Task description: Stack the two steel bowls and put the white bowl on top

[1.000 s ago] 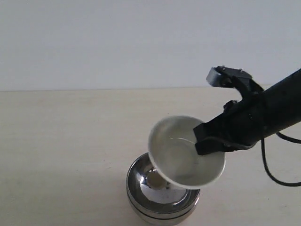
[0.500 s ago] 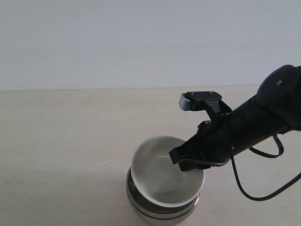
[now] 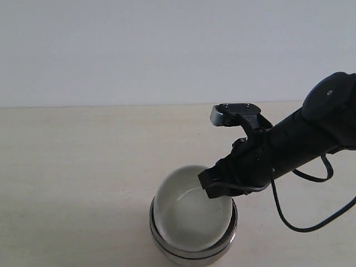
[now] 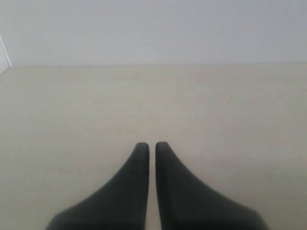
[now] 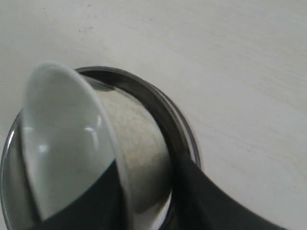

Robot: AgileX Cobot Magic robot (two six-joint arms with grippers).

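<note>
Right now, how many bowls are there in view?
3. Two steel bowls sit nested, told apart only by a seam in their side. The white bowl lies tilted inside them, its rim being let go by the right pincer. Anything beneath it is hidden.

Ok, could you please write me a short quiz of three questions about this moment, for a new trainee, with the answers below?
1. True or false: the left gripper is shut, holding nothing, over the pale table.
2. Where is the round glossy white bowl? A) on the table beside the stack; B) tilted inside the upper of the two stacked shiny steel bowls; C) upside down under them.
3. Fill in: the ___ gripper is opening around the white bowl's rim.
Key: 1 true. 2 B. 3 right, meaning the right gripper.
</note>
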